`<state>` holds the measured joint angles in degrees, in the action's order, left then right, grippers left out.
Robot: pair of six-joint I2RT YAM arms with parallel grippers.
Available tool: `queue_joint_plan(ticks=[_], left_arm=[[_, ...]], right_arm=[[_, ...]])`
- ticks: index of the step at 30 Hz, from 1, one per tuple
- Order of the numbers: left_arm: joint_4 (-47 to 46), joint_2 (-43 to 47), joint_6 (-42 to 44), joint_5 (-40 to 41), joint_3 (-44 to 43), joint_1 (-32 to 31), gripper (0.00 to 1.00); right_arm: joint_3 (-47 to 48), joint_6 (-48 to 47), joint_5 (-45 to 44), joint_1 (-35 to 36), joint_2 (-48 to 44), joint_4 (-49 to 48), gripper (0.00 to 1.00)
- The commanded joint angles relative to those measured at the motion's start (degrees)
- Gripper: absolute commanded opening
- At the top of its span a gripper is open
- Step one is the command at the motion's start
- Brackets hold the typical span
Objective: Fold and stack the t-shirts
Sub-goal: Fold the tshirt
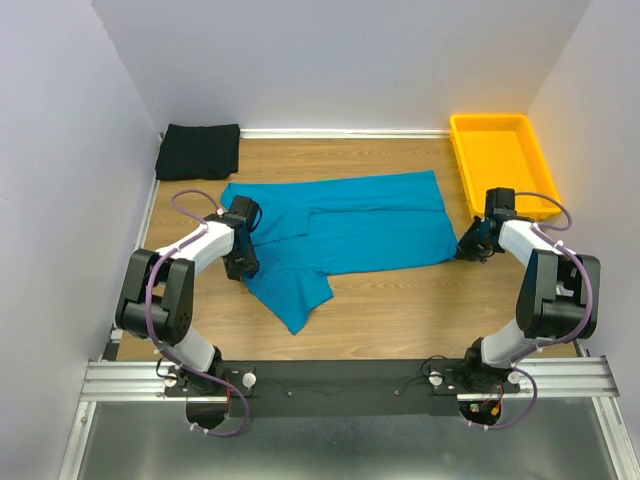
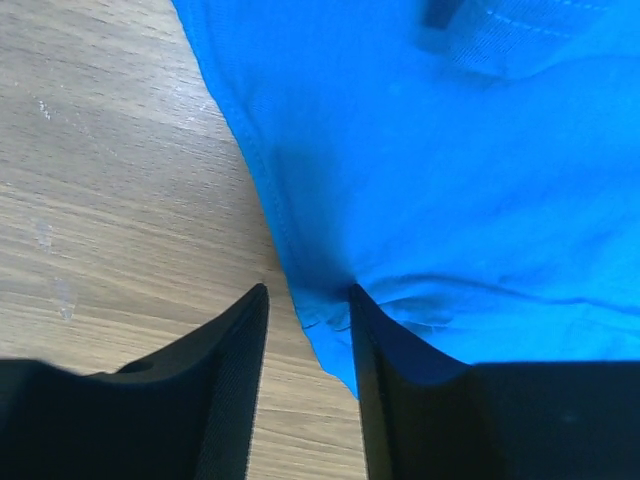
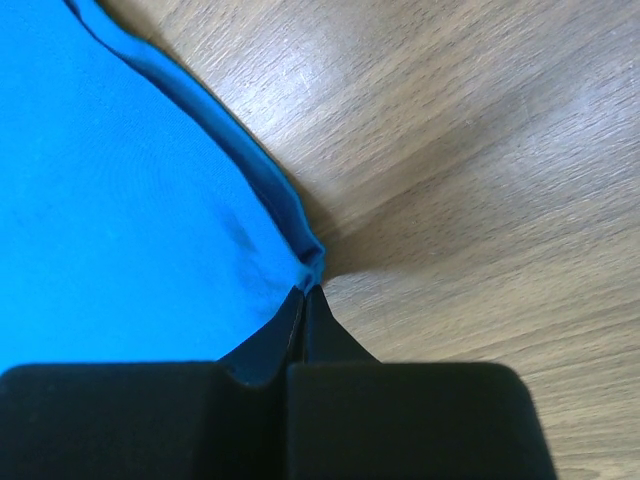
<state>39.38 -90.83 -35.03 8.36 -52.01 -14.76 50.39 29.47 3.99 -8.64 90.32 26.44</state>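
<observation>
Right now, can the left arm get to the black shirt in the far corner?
Probably yes: the black shirt lies in the far left corner on that arm's side, nothing between. The left gripper is open astride the edge of the teal shirt, so nothing holds it back.

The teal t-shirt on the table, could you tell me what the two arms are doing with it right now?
The teal t-shirt lies partly folded on the table. The right end effector is shut on the shirt's near right corner. The left end effector is open, its fingers straddling the hem on the opposite side. The black t-shirt lies apart in the far left corner, and the yellow tray sits at the far right.
</observation>
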Motion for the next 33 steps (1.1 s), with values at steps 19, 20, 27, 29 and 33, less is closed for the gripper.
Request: queue_joint_plan(ticks=[19, 20, 27, 29, 33], left_arm=[[4.9, 4.5, 6.4, 1.3, -6.5, 4.8, 0.00], [4.7, 4.4, 6.8, 1.0, -7.2, 5.7, 0.00], [3.4, 1.6, 10.4, -1.9, -12.9, 9.1, 0.00], [2.7, 1.0, 11.0, -2.0, -13.6, 10.5, 0.00], [1.9, -2.6, 12.5, -2.9, -18.1, 12.8, 0.00]], right_arm=[[8.0, -0.7, -0.8, -0.3, -2.9, 4.6, 0.01], [8.8, -0.6, -0.7, -0.3, -2.5, 4.6, 0.00], [15.0, -0.4, 4.2, -0.3, 2.9, 4.6, 0.01], [16.5, -0.6, 4.7, -0.2, 5.6, 4.7, 0.01], [21.0, -1.1, 4.8, 0.0, 10.1, 4.6, 0.00]])
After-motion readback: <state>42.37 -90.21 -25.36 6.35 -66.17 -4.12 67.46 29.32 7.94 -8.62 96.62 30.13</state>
